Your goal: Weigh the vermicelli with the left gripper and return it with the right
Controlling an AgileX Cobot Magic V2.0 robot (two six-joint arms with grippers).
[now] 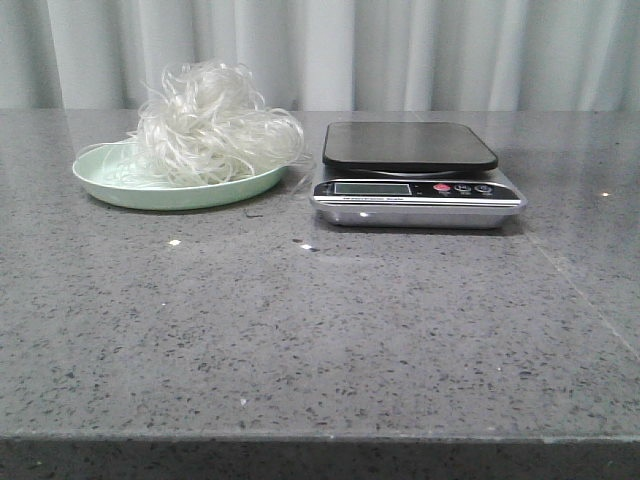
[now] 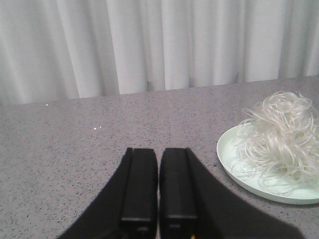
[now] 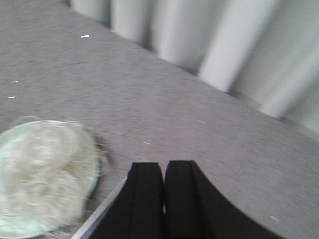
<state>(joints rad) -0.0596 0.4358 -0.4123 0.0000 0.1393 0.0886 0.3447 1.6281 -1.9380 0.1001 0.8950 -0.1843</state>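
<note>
The vermicelli point(image 1: 215, 122) is a fluffy whitish tangle piled on a pale green plate point(image 1: 120, 187) at the back left of the table. To the plate's right stands a kitchen scale point(image 1: 415, 175) with a bare black platform. Neither gripper shows in the front view. In the left wrist view my left gripper point(image 2: 158, 152) is shut and empty above bare tabletop, with the vermicelli point(image 2: 279, 139) and plate point(image 2: 234, 167) off to one side. In the blurred right wrist view my right gripper point(image 3: 163, 165) is shut and empty, beside the vermicelli point(image 3: 42, 169), over the scale's silver edge point(image 3: 102, 211).
A pale curtain point(image 1: 330, 50) hangs behind the grey speckled table point(image 1: 320, 340). The table's front edge point(image 1: 320, 438) runs across the bottom of the front view.
</note>
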